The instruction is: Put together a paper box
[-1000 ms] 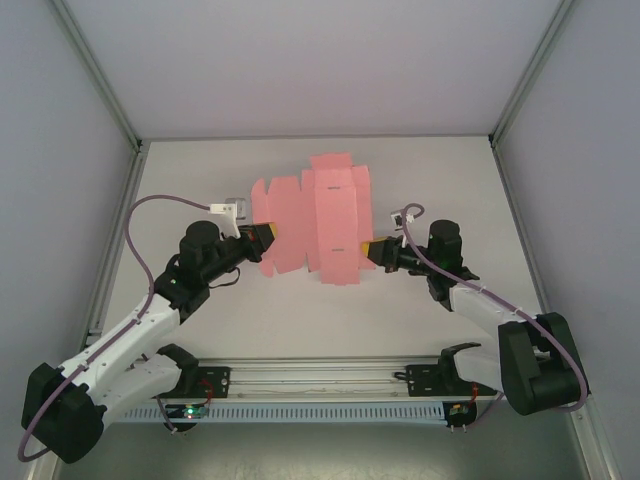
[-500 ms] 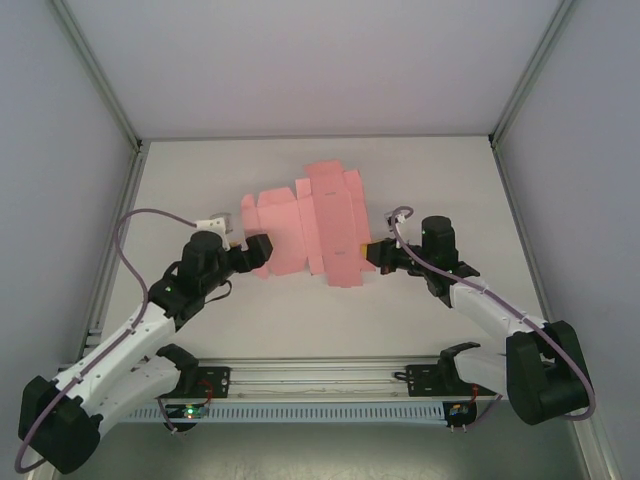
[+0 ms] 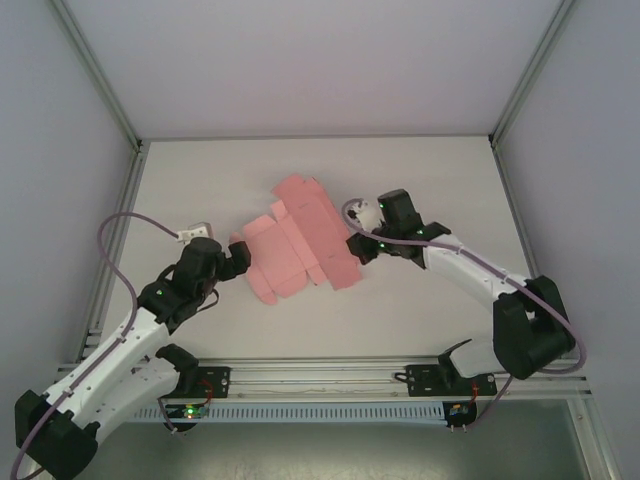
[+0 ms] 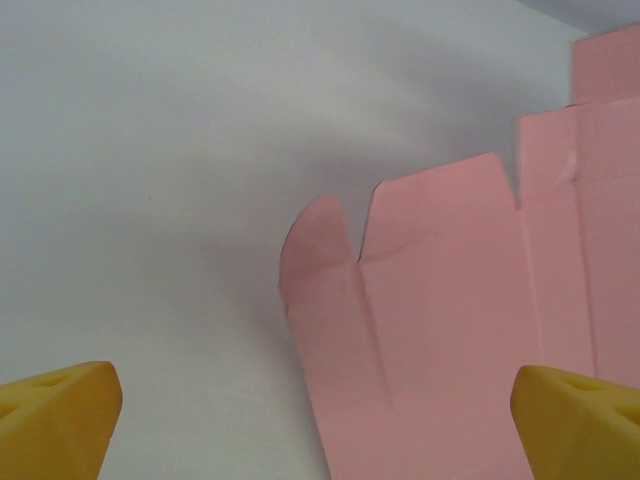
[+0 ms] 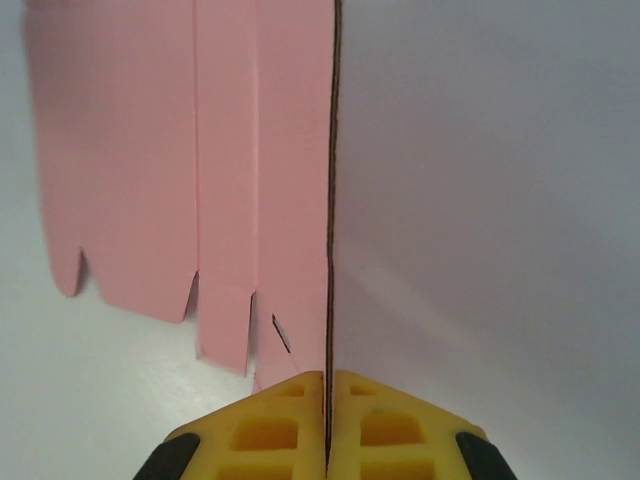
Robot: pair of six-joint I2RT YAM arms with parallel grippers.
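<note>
A plain pink die-cut sheet of thin card, the paper box (image 3: 300, 240) not yet folded up, is held spread out above the middle of the white desk (image 3: 450, 180), turned at a slant so that its long side runs from upper left to lower right in the top view. Its flaps and fold lines show as separate panels with notched ends.

The right gripper (image 3: 358, 248) sits at the sheet's right-hand edge, with its arm reaching in from the right. In the right wrist view this gripper (image 5: 327, 420) has its yellow fingers (image 5: 270, 435) pressed together with no gap, and the thin dark edge of the card runs straight up from between them. It is clamped on the paper box (image 5: 130, 150), whose pink panels and tabs spread to the left of that line.

The left gripper (image 3: 240, 258) is just beside the sheet's lower left end. In the left wrist view it (image 4: 320, 430) stands wide open, its yellow fingertips (image 4: 55, 415) far apart at the bottom corners and holding nothing. The paper box (image 4: 450, 330) lies ahead of them, its rounded corner flap nearest, held up off the desk.
</note>
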